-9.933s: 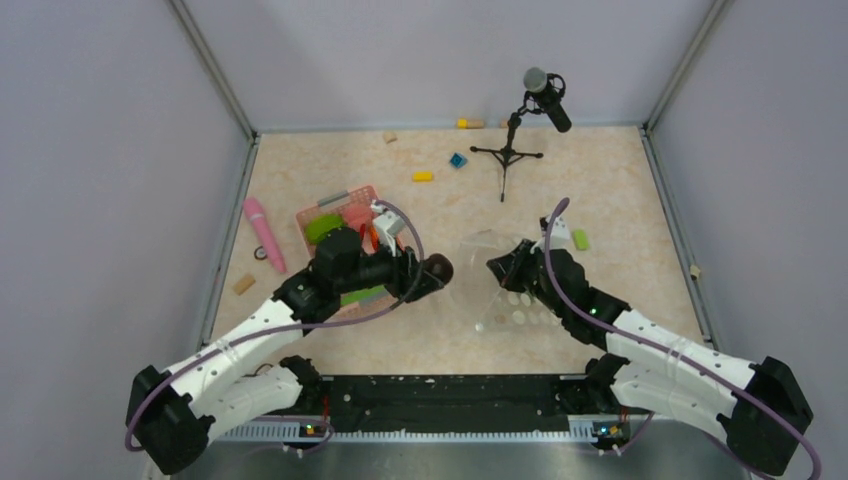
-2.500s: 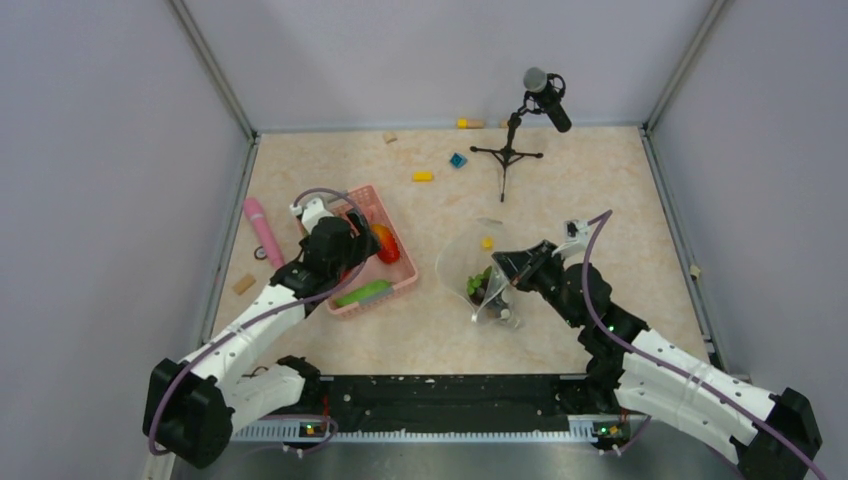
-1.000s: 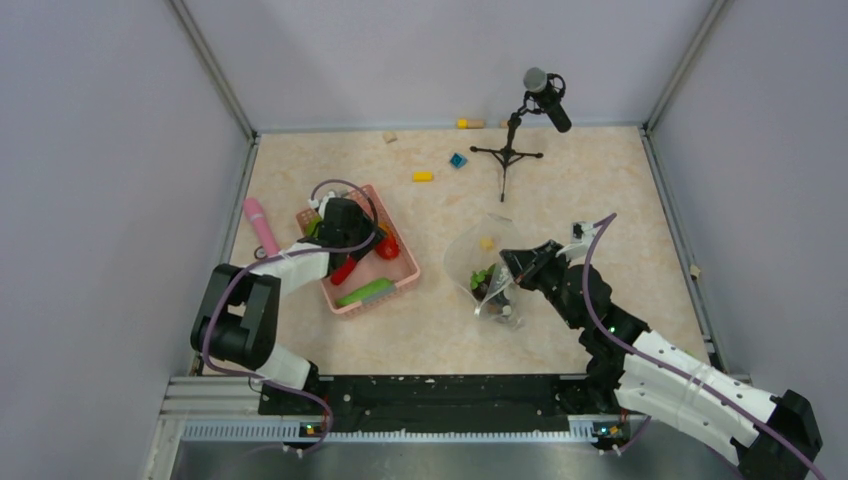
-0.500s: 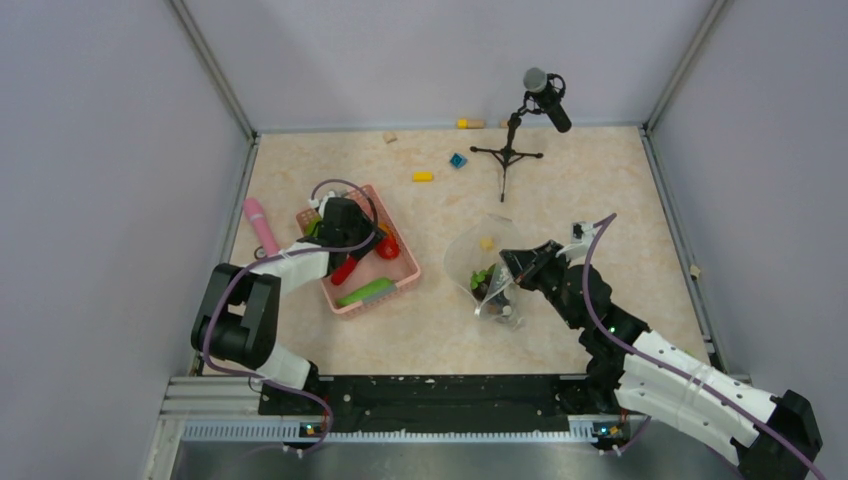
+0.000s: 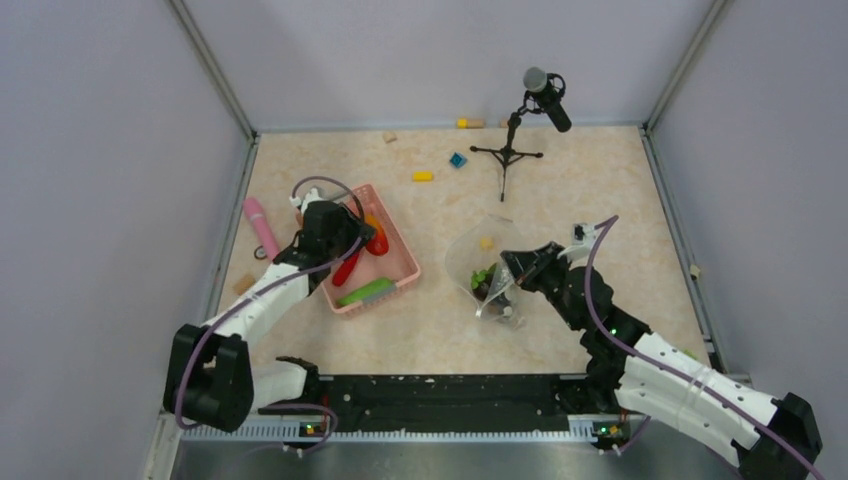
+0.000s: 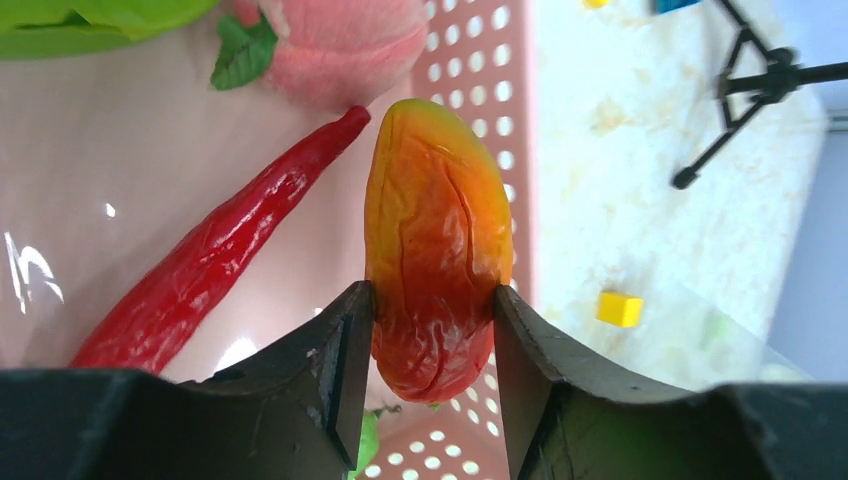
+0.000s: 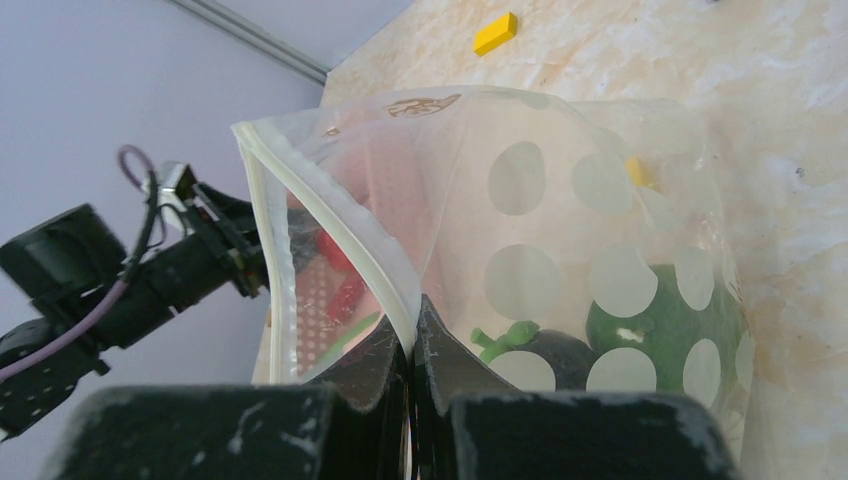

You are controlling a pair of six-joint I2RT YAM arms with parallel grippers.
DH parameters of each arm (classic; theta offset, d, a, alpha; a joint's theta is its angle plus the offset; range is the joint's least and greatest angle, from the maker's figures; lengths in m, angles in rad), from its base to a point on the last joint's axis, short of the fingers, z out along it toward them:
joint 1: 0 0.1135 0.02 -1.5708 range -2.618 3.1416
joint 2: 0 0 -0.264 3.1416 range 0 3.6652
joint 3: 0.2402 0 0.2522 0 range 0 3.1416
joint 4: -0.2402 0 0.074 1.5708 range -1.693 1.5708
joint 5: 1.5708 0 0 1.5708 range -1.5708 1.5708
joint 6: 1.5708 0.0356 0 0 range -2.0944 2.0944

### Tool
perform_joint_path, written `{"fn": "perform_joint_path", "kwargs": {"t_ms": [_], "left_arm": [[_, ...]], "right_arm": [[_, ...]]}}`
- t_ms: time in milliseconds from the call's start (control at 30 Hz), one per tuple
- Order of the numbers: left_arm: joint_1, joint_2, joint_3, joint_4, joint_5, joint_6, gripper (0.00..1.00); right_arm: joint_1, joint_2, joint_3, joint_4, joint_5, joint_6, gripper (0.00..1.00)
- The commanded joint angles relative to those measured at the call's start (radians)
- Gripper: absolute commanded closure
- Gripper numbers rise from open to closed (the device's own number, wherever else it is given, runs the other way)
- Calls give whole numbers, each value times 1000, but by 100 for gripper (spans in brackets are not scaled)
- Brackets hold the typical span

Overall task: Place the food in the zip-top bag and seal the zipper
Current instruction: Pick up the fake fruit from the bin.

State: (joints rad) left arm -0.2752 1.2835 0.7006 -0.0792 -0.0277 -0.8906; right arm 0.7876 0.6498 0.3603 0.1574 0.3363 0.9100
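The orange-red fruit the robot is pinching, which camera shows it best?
The left wrist view. The fruit fills the middle, squeezed between both fingers. The top view shows it only as a tiny spot over the basket. The right wrist view gives just red blurs through the bag.

A pink basket (image 5: 407, 268) with perforated walls stands on the beige marbled tabletop (image 5: 600, 180). Just left of the basket lies a pink stick (image 5: 262, 233), and a small wooden block (image 5: 243, 285) (pale brown) lies nearer, also to its left. Behind the basket are a beige block (image 5: 390, 137), a yellow block (image 5: 423, 177) and a blue block (image 5: 458, 160). A microphone (image 5: 547, 97) on a black tripod (image 5: 507, 155) stands well to the basket's far right.
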Motion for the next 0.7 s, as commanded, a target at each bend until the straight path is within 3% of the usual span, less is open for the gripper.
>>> {"fn": "perform_joint_path", "kwargs": {"t_ms": [0,200,333,467,533,667], "left_arm": [[5,-167,-28,-40,-56,33,100],[4,-373,-60,-42,15,84,100],[-4,-465,-76,62,273,142,100],[-77,-464,-65,202,509,176,100],[-167,-447,-40,225,508,208,100],[-389,-411,21,222,361,306,100]], "right_arm": [[0,-19,-15,12,-5,3,100],[0,-21,-17,14,-15,3,100],[0,-21,-16,20,-31,2,100],[0,-21,-15,22,-45,1,100],[-1,-21,-15,25,-50,0,100],[0,-21,-19,35,-64,3,100]]}}
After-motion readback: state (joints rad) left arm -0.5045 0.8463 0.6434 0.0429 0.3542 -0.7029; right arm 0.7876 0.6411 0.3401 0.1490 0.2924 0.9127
